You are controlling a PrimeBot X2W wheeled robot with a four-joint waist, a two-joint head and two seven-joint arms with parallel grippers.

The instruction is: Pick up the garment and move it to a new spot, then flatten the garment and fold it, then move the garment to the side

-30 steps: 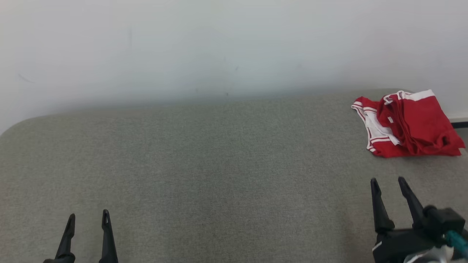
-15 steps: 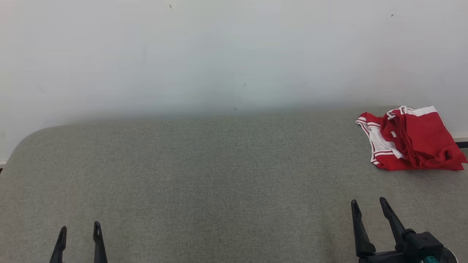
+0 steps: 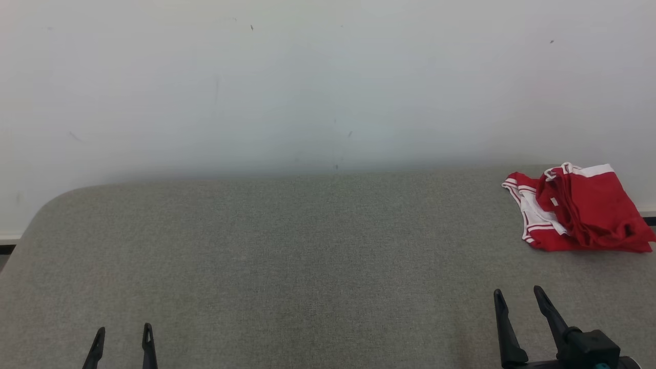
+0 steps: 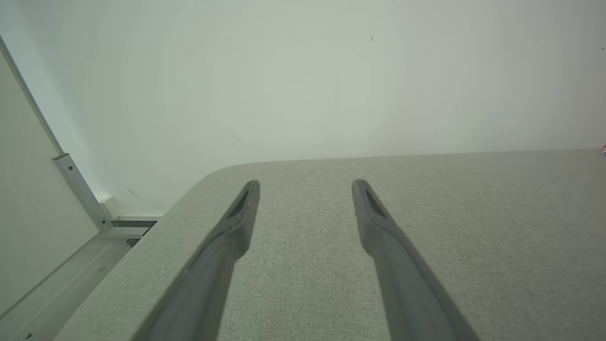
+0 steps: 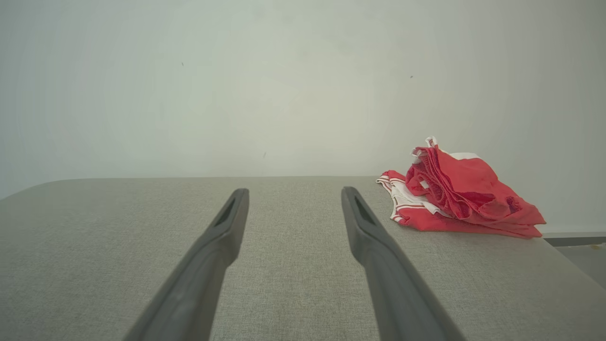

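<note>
The garment [image 3: 579,210] is red with white trim and lies bunched in a loose folded heap at the far right of the grey fabric table [image 3: 307,246], close to the wall. In the right wrist view the garment [image 5: 459,194] sits ahead and to the right of my fingers. My right gripper [image 3: 517,294] is open near the front right, well short of the garment, nothing between its fingers. My left gripper [image 3: 123,330] is open at the front left, far from the garment and holding nothing.
A pale wall [image 3: 328,87] rises right behind the table. The table's far-left corner [image 3: 56,197] is rounded, and beyond it the left wrist view shows a metal frame post [image 4: 80,192] and the floor. The table's right edge [image 5: 563,255] drops off just past the garment.
The head camera has tilted up, so the whole scene sits lower in the picture. My right gripper has shifted a little to the left; the garment lies as before.
</note>
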